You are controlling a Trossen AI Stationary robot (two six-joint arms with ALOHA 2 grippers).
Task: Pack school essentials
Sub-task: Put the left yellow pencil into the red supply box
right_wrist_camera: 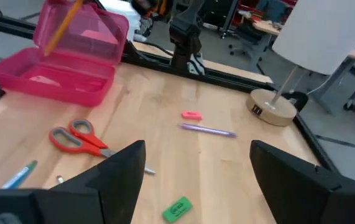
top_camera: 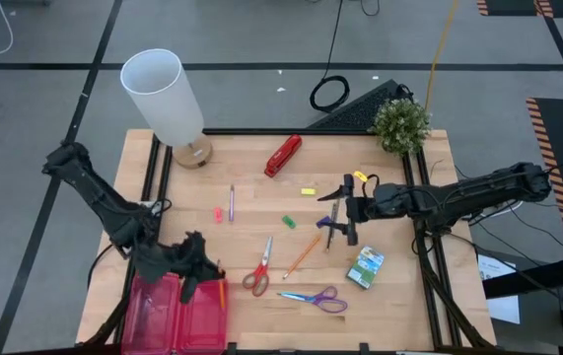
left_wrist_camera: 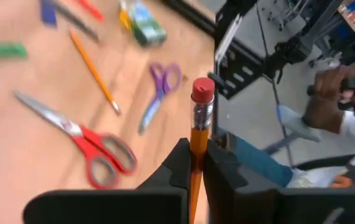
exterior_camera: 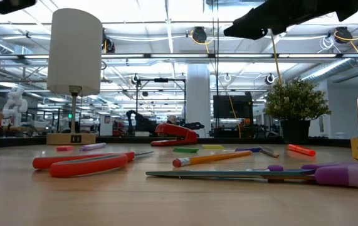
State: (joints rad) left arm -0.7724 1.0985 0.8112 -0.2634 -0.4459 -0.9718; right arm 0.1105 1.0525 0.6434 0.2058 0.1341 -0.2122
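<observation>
My left gripper (left_wrist_camera: pixel 197 163) is pinched on an orange pencil with a red eraser tip (left_wrist_camera: pixel 197 152), held over the open pink plastic pencil case (top_camera: pixel 177 311) at the near left corner of the wooden table (top_camera: pixel 251 197). My right gripper (top_camera: pixel 337 213) hangs spread, holding nothing, right of centre. Beneath and near it: a second orange pencil (top_camera: pixel 303 255), red-handled scissors (top_camera: pixel 258 271), purple-handled scissors (top_camera: pixel 316 298), a green-yellow crayon box (top_camera: pixel 365 267) and a green eraser (top_camera: pixel 288 222). A red stapler (top_camera: pixel 283 155) lies farther back (white lamp (top_camera: pixel 168 99) far left).
</observation>
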